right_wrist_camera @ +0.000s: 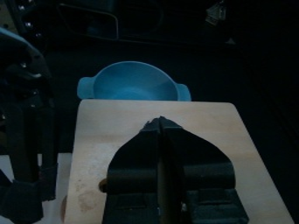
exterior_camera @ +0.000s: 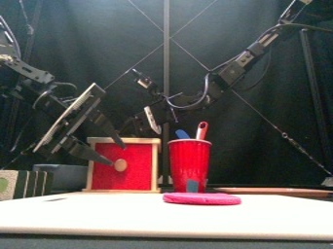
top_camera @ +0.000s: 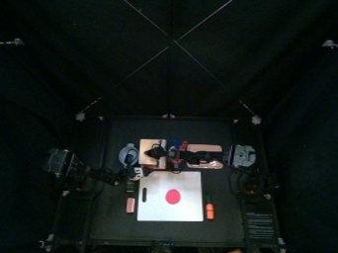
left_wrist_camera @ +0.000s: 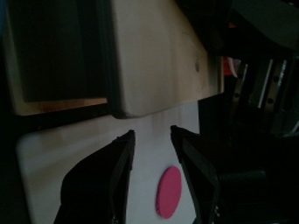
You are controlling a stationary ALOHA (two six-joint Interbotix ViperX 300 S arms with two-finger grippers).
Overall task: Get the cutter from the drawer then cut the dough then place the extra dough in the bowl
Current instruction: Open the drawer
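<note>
Currently the left end effector [left_wrist_camera: 151, 134], narrowly parted, hovers near the dough [left_wrist_camera: 170, 190] and wooden box [left_wrist_camera: 158, 66].

The place is looking like a robotics lab's test booth, not a real kitchen. Black curtains [top_camera: 169, 49] are closing in a small black table [top_camera: 113, 227], and a left arm [exterior_camera: 72, 117] and a right arm [exterior_camera: 254, 53] are reaching over it. Toy kitchen props are sitting there: a white cutting board [top_camera: 192, 183] carrying a pink dough disc [top_camera: 171, 195], a wooden box [exterior_camera: 124, 165], a red cup [exterior_camera: 189, 160].
</note>
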